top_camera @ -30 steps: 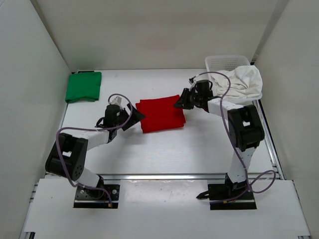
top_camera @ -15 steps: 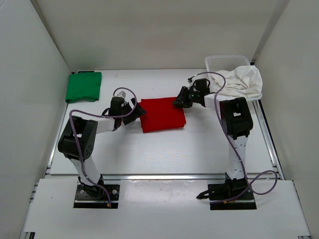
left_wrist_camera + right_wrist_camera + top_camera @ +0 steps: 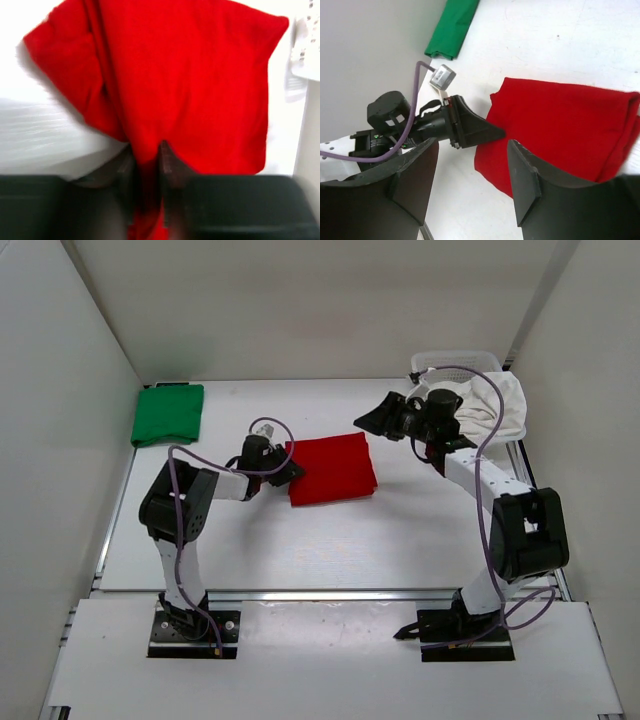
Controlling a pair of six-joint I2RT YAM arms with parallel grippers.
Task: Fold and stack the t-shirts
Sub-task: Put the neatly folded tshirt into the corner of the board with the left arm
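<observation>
The left end effector point(image 3: 146, 162) pinches the left edge of the folded red cloth t-shirt point(image 3: 335, 468), which lies flat at the middle of the white bench point(image 3: 300, 550). The right end effector point(image 3: 366, 422) hovers near the shirt's far right corner, fingers spread wide with nothing between them. The folded green cloth t-shirt point(image 3: 167, 414) lies at the far left. The crumpled white cloth t-shirt point(image 3: 495, 405) drapes over the white plastic mesh basket point(image 3: 450, 360) at the far right.
</observation>
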